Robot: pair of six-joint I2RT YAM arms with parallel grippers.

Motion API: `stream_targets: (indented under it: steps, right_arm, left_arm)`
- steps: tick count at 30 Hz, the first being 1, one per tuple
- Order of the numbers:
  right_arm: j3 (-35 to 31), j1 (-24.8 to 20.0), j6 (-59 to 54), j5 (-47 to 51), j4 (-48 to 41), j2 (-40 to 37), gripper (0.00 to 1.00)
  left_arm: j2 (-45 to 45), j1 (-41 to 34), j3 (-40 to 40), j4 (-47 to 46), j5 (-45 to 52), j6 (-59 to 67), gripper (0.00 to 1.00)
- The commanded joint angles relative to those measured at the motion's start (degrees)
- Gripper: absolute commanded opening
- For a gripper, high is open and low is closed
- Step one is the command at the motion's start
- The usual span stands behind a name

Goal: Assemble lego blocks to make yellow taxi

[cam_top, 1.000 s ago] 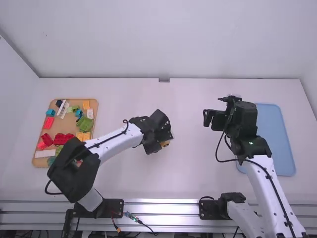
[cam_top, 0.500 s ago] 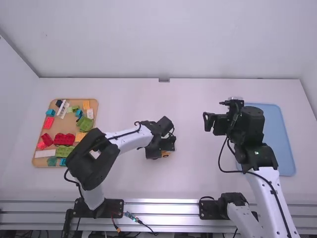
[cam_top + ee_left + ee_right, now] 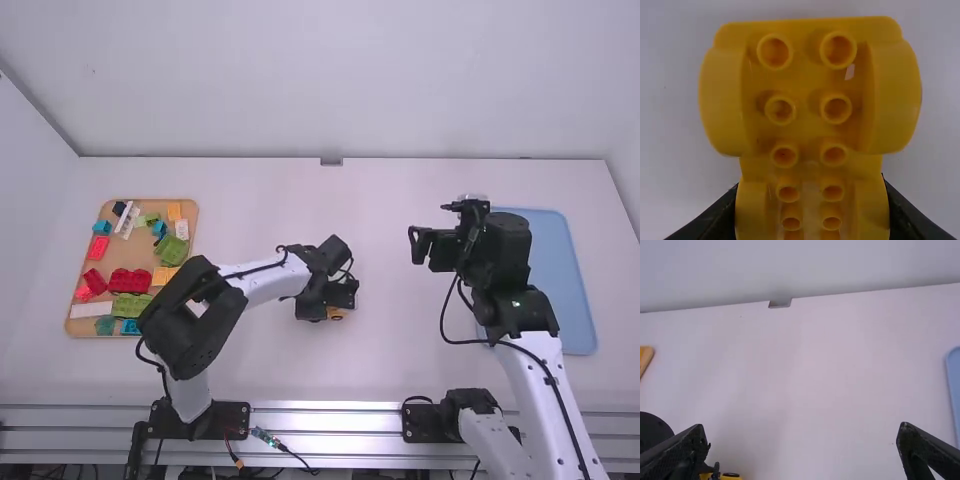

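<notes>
Yellow taxi piece [image 3: 807,132] just below centre of high view, pinched by left end effector [image 3: 811,200], studded side showing. Right end effector [image 3: 802,429]: spread wide, empty. Tbh, no flip needed before stacking.

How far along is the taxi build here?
Done: a yellow piece with wheel arches is out of the tray. In hand: the left gripper grips it, studded top showing; nothing is joined on top. Left: probably adding more, as yellow blocks lie in the tray and the open right gripper is empty.
</notes>
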Motion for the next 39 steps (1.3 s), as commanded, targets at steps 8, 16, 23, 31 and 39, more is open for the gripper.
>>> stream_targets:
  steps: [8, 16, 23, 31, 39]
  right_arm:
    - [2.16, 0.09, -0.07, -0.33, 0.11, 0.04, 0.99]
    - [2.19, 0.09, -0.07, -0.31, 0.26, 0.04, 0.99]
    - [2.19, 0.09, -0.04, -0.28, 0.24, 0.04, 0.99]
    - [2.19, 0.09, -0.04, -0.28, 0.26, 0.04, 0.99]
    - [2.16, 0.09, 0.2, -0.39, 0.96, 0.07, 0.99]
  left_arm:
    - [0.26, 0.09, -4.44, 3.17, -0.79, 1.03, 0.67]
    - [0.22, 0.15, -3.65, 6.03, -6.01, -0.57, 0.99]
    - [-3.58, 1.03, 2.95, -5.2, -5.53, -1.55, 0.99]
    - [-13.09, 8.33, 5.95, -7.89, -2.58, -1.99, 0.99]
    - [-24.13, 28.37, 5.92, -3.58, 2.45, -22.27, 0.99]
